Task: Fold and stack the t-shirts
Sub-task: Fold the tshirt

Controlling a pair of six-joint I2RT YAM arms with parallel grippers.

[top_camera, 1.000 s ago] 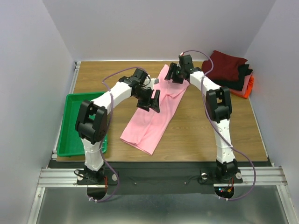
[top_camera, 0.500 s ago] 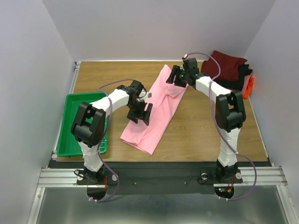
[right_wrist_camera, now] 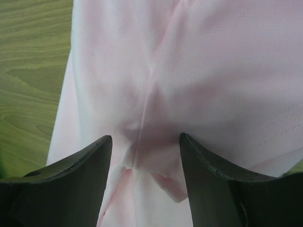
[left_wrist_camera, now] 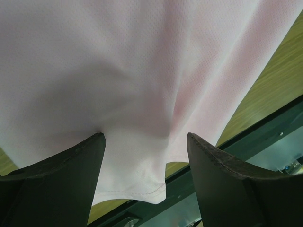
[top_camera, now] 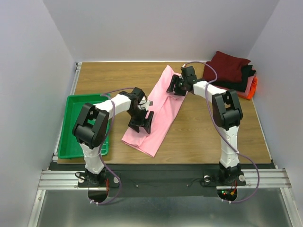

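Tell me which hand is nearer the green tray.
Left. The left hand hovers over the near half of the pink t-shirt, close to the green tray; the right hand is at its far end.

The left arm (top_camera: 116,102) folds at the elbow and reaches inward toward the middle. The left pincer (top_camera: 141,122) points steeply down, jaws spread wide. The right arm (top_camera: 228,142) rises from its base, bends sharply and stretches back and leftward. The right pincer (top_camera: 174,87) is tilted down, low, jaws parted somewhat less.
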